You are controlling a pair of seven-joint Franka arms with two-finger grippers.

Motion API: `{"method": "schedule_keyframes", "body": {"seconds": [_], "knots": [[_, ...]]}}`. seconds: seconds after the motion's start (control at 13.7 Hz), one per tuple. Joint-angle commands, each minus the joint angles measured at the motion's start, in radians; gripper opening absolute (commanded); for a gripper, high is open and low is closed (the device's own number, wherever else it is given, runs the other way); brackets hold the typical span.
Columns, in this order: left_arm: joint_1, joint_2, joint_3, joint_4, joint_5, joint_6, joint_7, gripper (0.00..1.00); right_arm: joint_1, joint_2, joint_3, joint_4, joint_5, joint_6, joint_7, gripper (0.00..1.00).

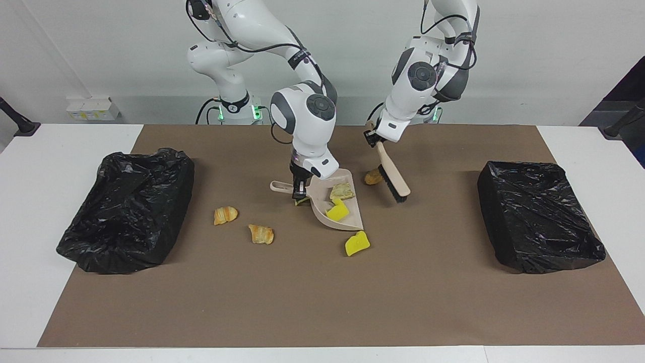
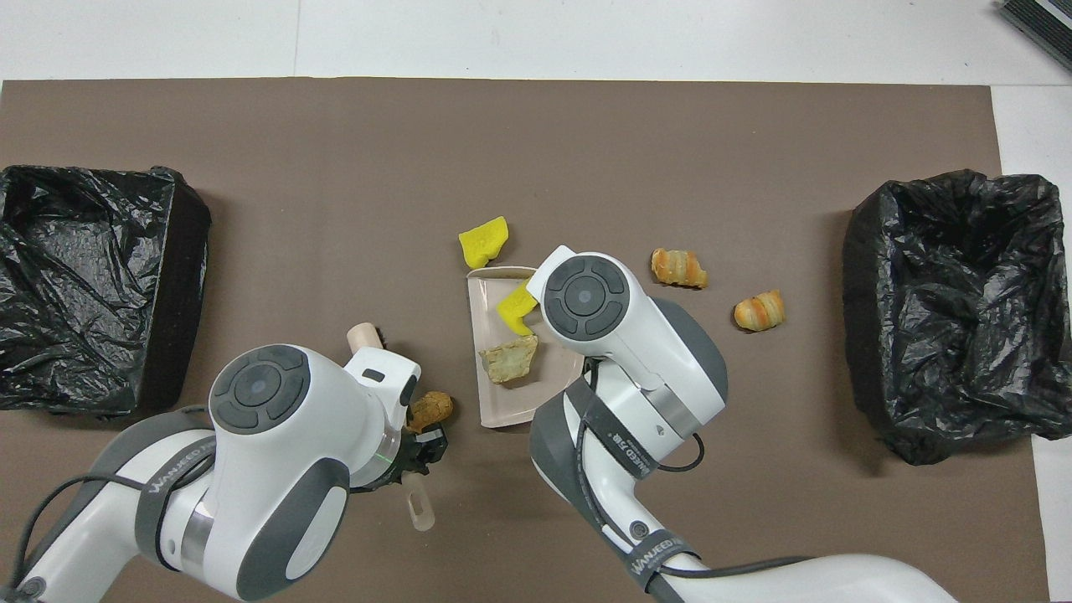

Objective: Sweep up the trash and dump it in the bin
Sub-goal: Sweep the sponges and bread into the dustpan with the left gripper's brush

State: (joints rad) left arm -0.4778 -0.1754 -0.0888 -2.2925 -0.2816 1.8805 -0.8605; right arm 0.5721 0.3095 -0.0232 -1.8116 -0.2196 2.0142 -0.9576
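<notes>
Right pincer (image 1: 299, 190) clamps the dustpan (image 1: 347, 220) handle, pan flat on the surface (image 1: 322, 302) mid-mat. Left pincer (image 1: 373, 137) holds the brush (image 1: 393, 177), tilted, bristles down beside a brown bun (image 1: 373, 177). Beige chunk (image 1: 342, 191) and a yellow sponge piece (image 1: 337, 210) lie in the pan; another yellow sponge piece (image 1: 357, 244) sits just off its lip. Two croissants (image 1: 225, 215) (image 1: 261, 234) lie toward the right arm's bin (image 1: 126, 212). Second bin (image 1: 539, 217) sits at the left arm's end.

Mid-tabletop: crowded by dustpan (image 1: 336, 209), brush (image 1: 393, 177), yellow sponge piece (image 1: 357, 244), two croissants (image 1: 225, 215).
Tabletop ends: blocked by black bins (image 1: 128, 209).
Farthest strip (image 1: 322, 302): open.
</notes>
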Motion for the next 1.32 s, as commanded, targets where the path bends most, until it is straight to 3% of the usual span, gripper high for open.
{"method": "schedule_keyframes", "body": {"seconds": [0.0, 0.44, 0.95, 1.1, 1.24], "knots": [[-0.004, -0.094, -0.008, -0.112, 0.009, -0.028, -0.161, 0.0, -0.008, -0.006, 0.005, -0.02, -0.014, 0.031, 0.04, 0.0], [-0.079, -0.062, -0.011, -0.22, 0.009, 0.202, -0.169, 0.0, -0.009, -0.006, 0.005, -0.023, -0.014, 0.031, 0.039, 0.0], [-0.111, -0.024, -0.012, -0.209, -0.017, 0.376, -0.01, 0.0, -0.011, -0.006, 0.005, -0.023, -0.012, 0.032, 0.039, 0.0], [-0.149, 0.06, -0.012, -0.19, -0.028, 0.438, 0.012, 0.0, -0.012, -0.004, 0.005, -0.023, -0.012, 0.031, 0.039, 0.0], [-0.153, 0.089, -0.012, -0.142, -0.028, 0.471, 0.037, 0.0, -0.012, -0.003, 0.005, -0.018, -0.012, 0.031, 0.036, 0.0]]}}
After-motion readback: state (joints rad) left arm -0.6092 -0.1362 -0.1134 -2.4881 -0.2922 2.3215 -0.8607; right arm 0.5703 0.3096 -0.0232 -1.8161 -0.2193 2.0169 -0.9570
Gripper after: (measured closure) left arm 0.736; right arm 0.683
